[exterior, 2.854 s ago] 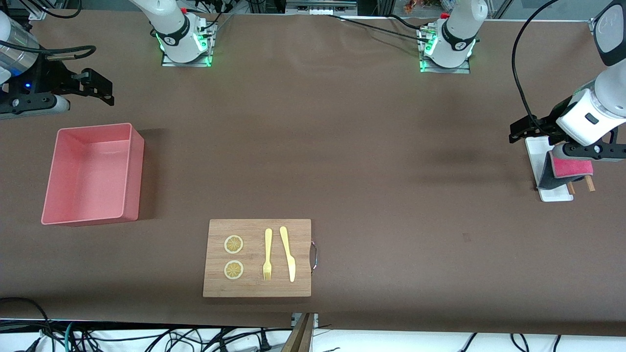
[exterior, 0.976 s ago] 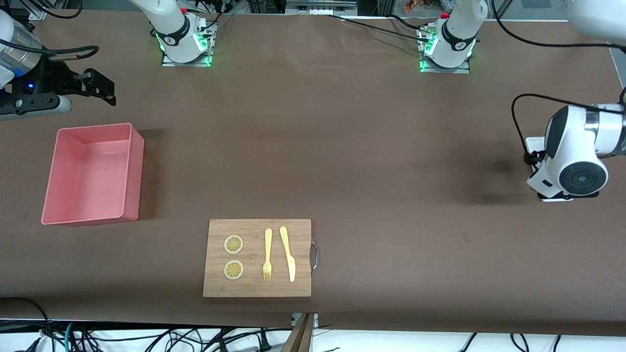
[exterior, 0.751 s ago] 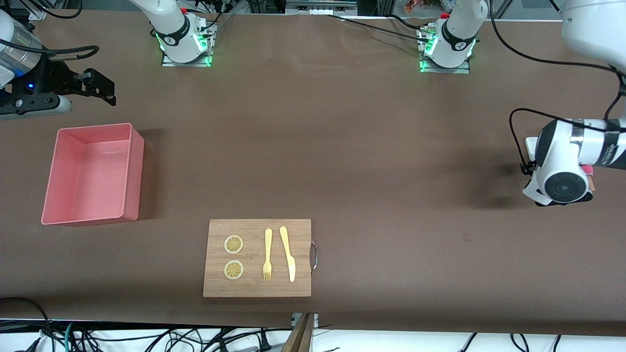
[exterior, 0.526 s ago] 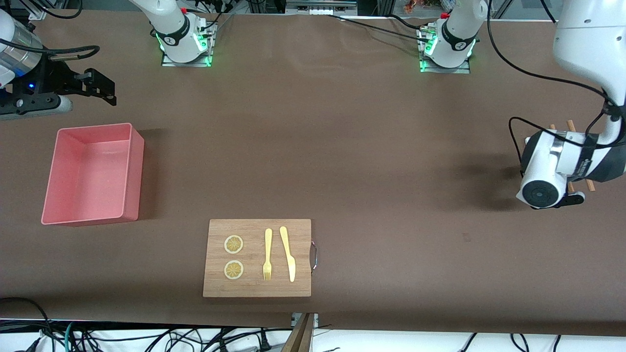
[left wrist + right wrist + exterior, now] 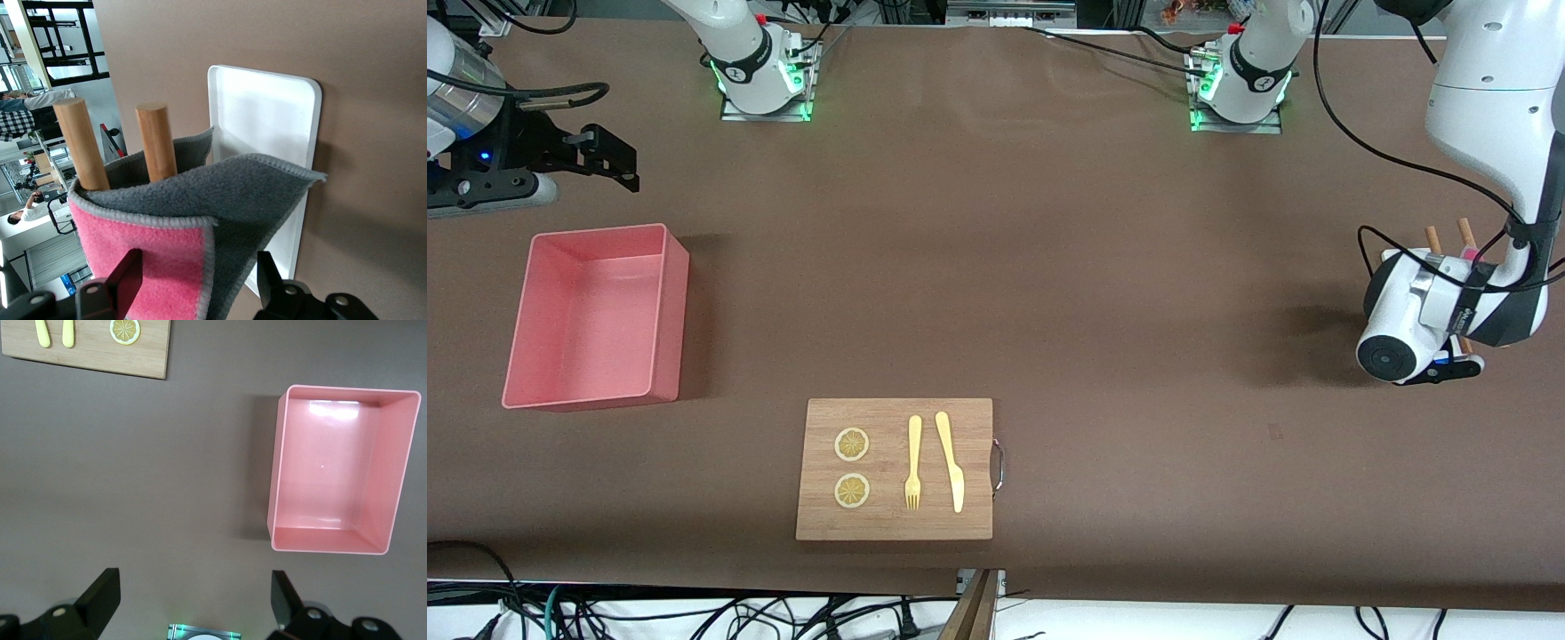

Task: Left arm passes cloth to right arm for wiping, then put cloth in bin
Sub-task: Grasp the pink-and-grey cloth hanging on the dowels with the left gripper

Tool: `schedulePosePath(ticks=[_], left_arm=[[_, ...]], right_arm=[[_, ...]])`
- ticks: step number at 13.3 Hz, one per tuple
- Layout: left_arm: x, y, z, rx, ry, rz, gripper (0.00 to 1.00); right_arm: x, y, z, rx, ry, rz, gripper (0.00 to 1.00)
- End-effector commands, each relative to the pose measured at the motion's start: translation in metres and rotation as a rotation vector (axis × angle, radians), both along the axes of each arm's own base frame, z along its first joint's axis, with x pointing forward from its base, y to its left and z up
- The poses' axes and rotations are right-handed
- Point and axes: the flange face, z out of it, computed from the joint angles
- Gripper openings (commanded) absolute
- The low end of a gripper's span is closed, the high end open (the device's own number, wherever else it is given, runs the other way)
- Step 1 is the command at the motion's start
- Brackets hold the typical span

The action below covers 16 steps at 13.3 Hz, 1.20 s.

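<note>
Left gripper at left arm's end of worktop, fingers spread wide either side of fuzzy magenta-and-grey cloth, not clamped. Cloth draped over two level wooden pegs on white rectangular tray, magenta face toward gripper. Right gripper waits, hovering over worktop near salmon-pink rectangular plastic bin, fingers wide apart, holding nothing. Bin sits at right arm's end of worktop. Wooden cutting board with yellow fork, knife and lemon slices nearer front camera.

Brown table, cables along its near edge.
</note>
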Motion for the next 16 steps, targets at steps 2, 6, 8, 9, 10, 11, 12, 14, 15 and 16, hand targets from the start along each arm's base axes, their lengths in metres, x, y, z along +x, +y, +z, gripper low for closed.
schedulePosePath(ticks=[2,6,8,9,10,11,12,14,15,16], left_arm=[[0.0,-0.004,0.011,0.026,0.005,-0.017,0.65],[0.0,-0.004,0.018,0.026,0.013,0.005,0.5],[0.0,-0.008,0.021,0.035,0.022,0.008,0.41],[0.001,-0.009,0.022,0.035,0.021,0.006,0.37],[0.001,-0.009,0.022,0.035,0.021,0.006,0.29],[0.001,-0.009,0.022,0.036,0.02,0.009,0.23],[0.001,-0.011,0.022,0.034,0.019,0.007,0.13],[0.002,-0.012,0.023,0.033,0.018,0.006,0.0],[0.002,-0.012,0.025,0.034,0.015,0.006,0.0],[0.002,-0.013,0.025,0.032,0.014,0.006,0.0]], right_arm=[[-0.001,-0.003,0.005,-0.013,0.0,0.004,1.0],[-0.001,-0.003,0.003,-0.013,0.003,0.002,0.99],[-0.001,-0.003,0.003,-0.013,0.003,0.002,0.99],[-0.001,-0.003,0.002,-0.013,0.005,0.002,0.99],[-0.001,-0.003,0.002,-0.013,0.005,0.002,0.99],[-0.001,-0.003,0.002,-0.013,0.005,0.002,1.0],[-0.001,-0.003,0.002,-0.013,0.005,0.002,0.99],[-0.001,-0.003,0.002,-0.013,0.005,0.002,0.99],[-0.001,-0.003,0.002,-0.013,0.005,0.002,0.99],[-0.001,-0.003,0.002,-0.013,0.005,0.002,0.99]])
